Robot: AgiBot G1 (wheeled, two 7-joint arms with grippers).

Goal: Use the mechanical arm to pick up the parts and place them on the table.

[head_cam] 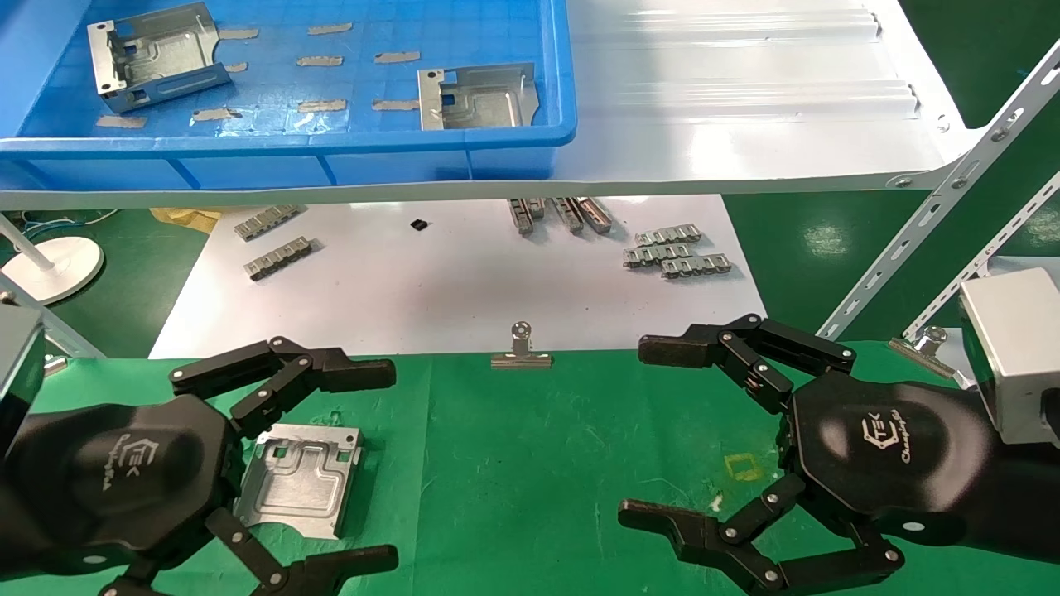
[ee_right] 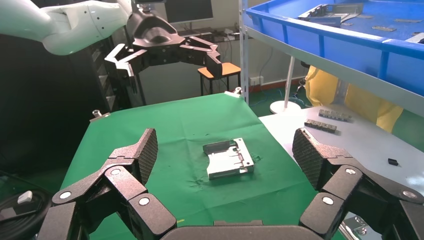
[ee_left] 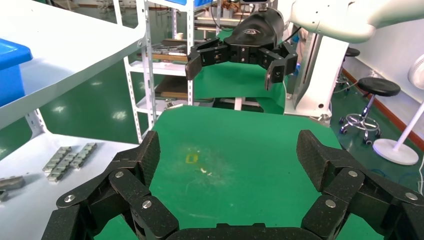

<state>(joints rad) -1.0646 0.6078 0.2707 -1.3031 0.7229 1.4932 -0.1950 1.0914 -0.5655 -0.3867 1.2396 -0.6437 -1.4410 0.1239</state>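
Note:
One silvery part lies flat on the green table at the left. My left gripper hangs open above it, holding nothing; the right wrist view shows that gripper well clear of the cloth. At the right of the table my right gripper also stands open and empty. It faces the left one and shows far off in the left wrist view. Two more parts rest in the blue tray on the shelf.
The glossy white shelf overhangs the far side. Below it, a white sheet carries grey ribbed strips. A binder clip grips the cloth's far edge. Slotted metal struts slant at the right.

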